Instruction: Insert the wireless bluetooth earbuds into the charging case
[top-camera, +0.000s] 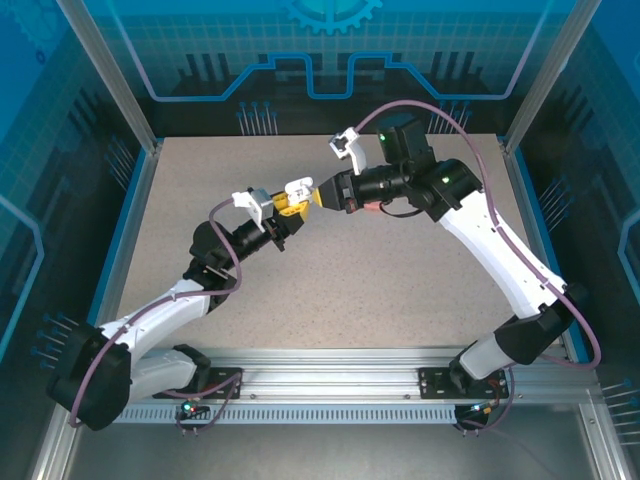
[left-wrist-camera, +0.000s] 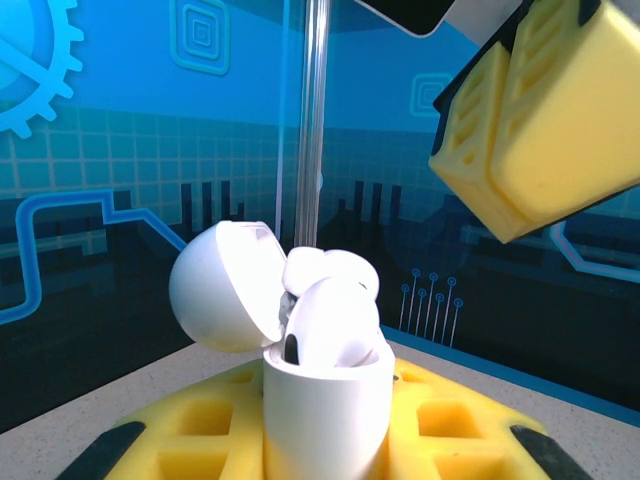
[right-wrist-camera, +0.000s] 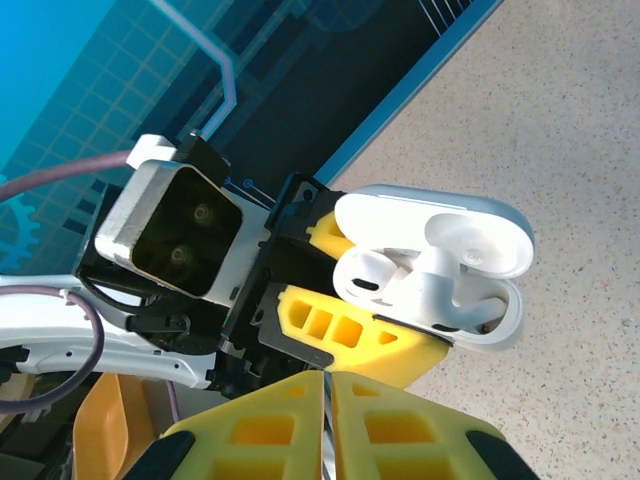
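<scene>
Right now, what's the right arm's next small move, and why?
Probably the right gripper, jaws shut, nudges the raised white earbud down: it sits proud of the open charging case that the left gripper clamps.

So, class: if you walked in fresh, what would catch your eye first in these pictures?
First, the left hand, raised over the middle of the table, gripping an open white charging case with two white earbuds poking out. Then the right hand, its yellow fingers shut, hovering close beside it.
</scene>
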